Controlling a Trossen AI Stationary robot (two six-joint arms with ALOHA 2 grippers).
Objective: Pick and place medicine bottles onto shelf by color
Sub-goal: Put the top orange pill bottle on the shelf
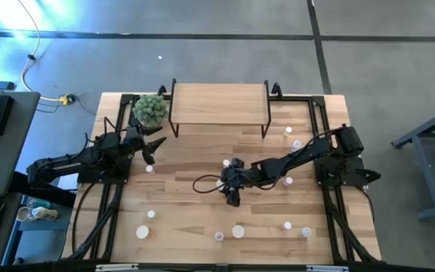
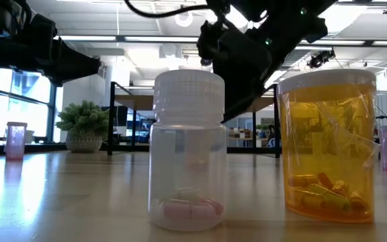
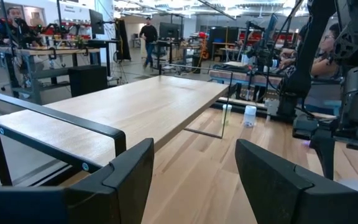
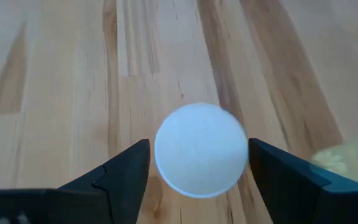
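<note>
Hanging fingers-down over a white-capped bottle (image 4: 201,149) near the table (image 1: 187,162) centre, the right hand (image 1: 232,198) is held apart astride its cap for a grasp, while the left hand (image 1: 151,151), also apart, waits at nine o'clock, with the shelf (image 1: 219,102) at twelve.

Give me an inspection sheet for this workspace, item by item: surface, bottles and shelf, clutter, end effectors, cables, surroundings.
Surface: wooden table, bare between scattered items.
Job's things: shelf at the far edge, nothing on top; bottles scattered on the table, none shelved.
Clutter: potted plant beside the shelf.
Grippers: right end effector open, straddling a white-capped bottle, fingers apart from it; left end effector open, empty, facing the shelf.
Cables: black cable looped by the right arm; yellow cord on the floor.
Surroundings: people in the room behind.
</note>
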